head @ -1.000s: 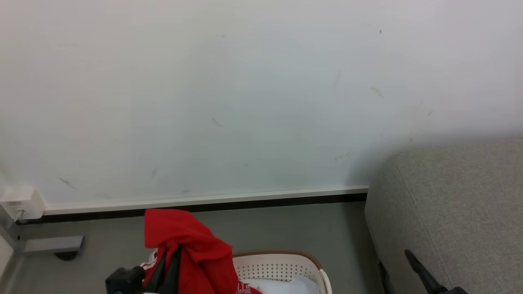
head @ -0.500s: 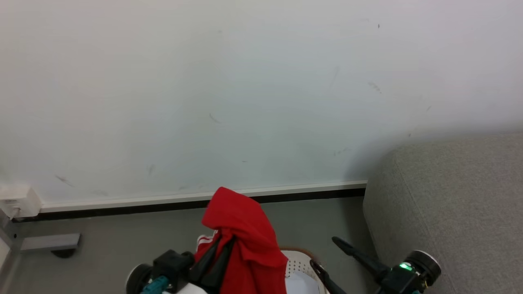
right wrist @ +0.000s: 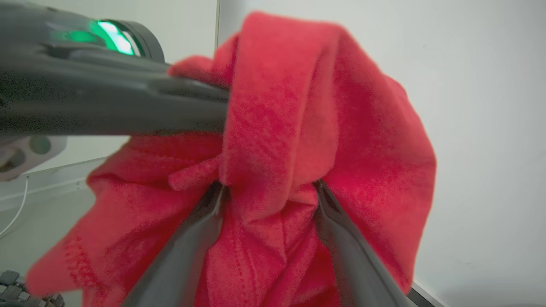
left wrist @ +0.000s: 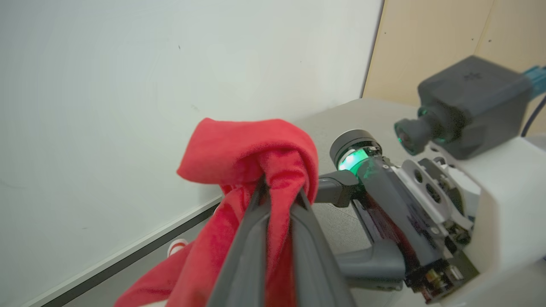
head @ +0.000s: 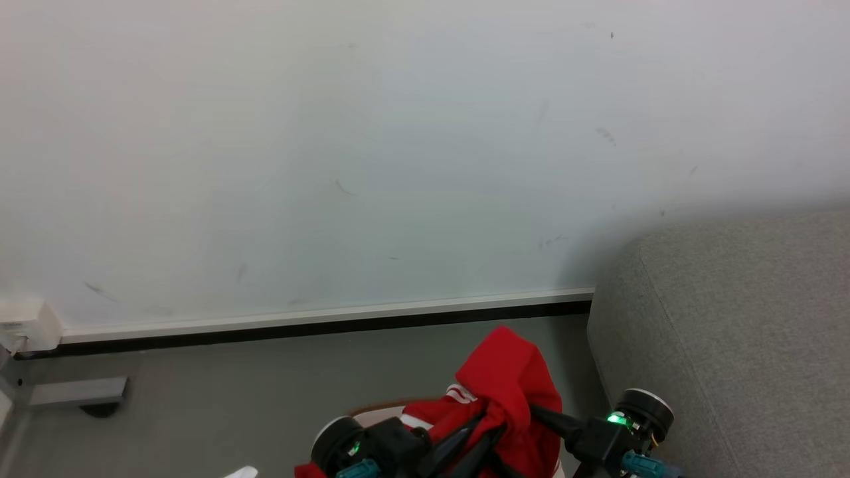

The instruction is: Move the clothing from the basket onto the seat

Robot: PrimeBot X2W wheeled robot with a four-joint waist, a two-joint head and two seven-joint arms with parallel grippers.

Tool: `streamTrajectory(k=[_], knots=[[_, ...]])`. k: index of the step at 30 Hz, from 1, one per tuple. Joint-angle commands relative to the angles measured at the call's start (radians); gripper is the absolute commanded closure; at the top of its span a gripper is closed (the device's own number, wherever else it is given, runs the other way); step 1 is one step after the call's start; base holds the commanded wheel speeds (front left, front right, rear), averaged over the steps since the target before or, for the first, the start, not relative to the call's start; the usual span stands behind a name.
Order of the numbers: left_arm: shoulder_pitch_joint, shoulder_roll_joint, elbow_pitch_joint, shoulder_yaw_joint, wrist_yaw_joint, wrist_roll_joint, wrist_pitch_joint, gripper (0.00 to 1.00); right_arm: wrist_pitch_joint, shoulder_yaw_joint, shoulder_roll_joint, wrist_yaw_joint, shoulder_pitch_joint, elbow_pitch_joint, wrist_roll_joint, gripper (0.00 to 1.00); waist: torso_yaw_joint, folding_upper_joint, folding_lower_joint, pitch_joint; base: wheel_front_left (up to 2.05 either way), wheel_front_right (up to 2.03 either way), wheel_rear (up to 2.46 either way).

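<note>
clothing: you had bright red, with white stripes
seat: you saw grey weave
wall: was off-white, faintly scuffed
floor: was grey

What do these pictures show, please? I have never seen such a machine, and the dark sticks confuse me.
It is a two-armed robot. The widest picture comes from a camera on its head; the two close ones from cameras on its left and right wrists. The dark sticks are gripper fingers. The left gripper is shut on a red garment, held in the air. The right gripper is open, its fingers on either side of that garment. On the floor stand a basket, mostly hidden, and a grey sofa.
</note>
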Motion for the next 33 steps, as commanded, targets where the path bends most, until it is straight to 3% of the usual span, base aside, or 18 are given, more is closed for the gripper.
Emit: streamTrajectory(k=[1, 3, 4, 5, 9, 12, 13, 23, 33], knots=[[-0.019, 0.011, -0.009, -0.017, -0.006, -0.022, 0.001, 1.0, -0.002, 0.018, -0.003, -0.002, -0.017, 0.012, 0.028, 0.0, 0.002, 0.0, -0.0001, 0.0, 0.0, 0.0, 0.0], [-0.03, 0.021, -0.008, -0.037, -0.007, -0.039, -0.001, 1.0, -0.003, 0.036, -0.003, -0.002, -0.028, 0.025, 0.052, 0.05, 0.002, 0.0, -0.0001, 0.0, 0.0, 0.0, 0.0], [-0.035, 0.026, -0.007, -0.043, -0.007, -0.045, -0.003, 1.0, -0.002, 0.038, -0.002, -0.002, -0.033, 0.029, 0.066, 0.75, 0.001, 0.0, -0.0001, 0.0, 0.0, 0.0, 0.0], [-0.038, 0.03, -0.005, -0.047, -0.007, -0.052, -0.005, 1.0, -0.002, 0.04, -0.001, -0.002, -0.033, 0.031, 0.079, 1.0, 0.0, 0.0, -0.0001, 0.001, 0.0, 0.0, 0.0], [-0.043, 0.048, 0.009, -0.048, -0.001, -0.06, -0.013, 0.96, -0.003, 0.012, -0.003, -0.002, -0.031, 0.023, 0.106, 1.0, -0.008, 0.0, -0.0001, 0.003, 0.0, 0.0, 0.0], [-0.047, 0.061, 0.024, -0.043, 0.02, -0.03, -0.03, 0.42, -0.003, -0.017, -0.012, -0.002, -0.018, 0.016, 0.109, 1.0, -0.019, 0.0, -0.0001, 0.005, 0.0, 0.0, 0.0], [-0.046, 0.062, 0.03, -0.042, 0.022, -0.027, -0.038, 0.0, -0.003, -0.029, -0.015, -0.002, -0.014, 0.016, 0.108, 1.0, -0.022, 0.0, -0.0001, 0.007, 0.0, 0.0, 0.0], [-0.058, 0.055, 0.084, -0.039, 0.046, -0.021, -0.07, 0.0, -0.003, -0.15, -0.05, -0.002, 0.014, -0.011, 0.066, 1.0, -0.108, 0.0, -0.0001, 0.04, 0.0, 0.0, 0.0], [-0.084, 0.047, 0.119, -0.038, 0.055, -0.024, -0.103, 0.0, -0.003, -0.239, -0.075, -0.002, 0.032, -0.031, 0.037, 1.0, -0.276, 0.0, -0.0001, 0.092, 0.0, 0.0, 0.0]])
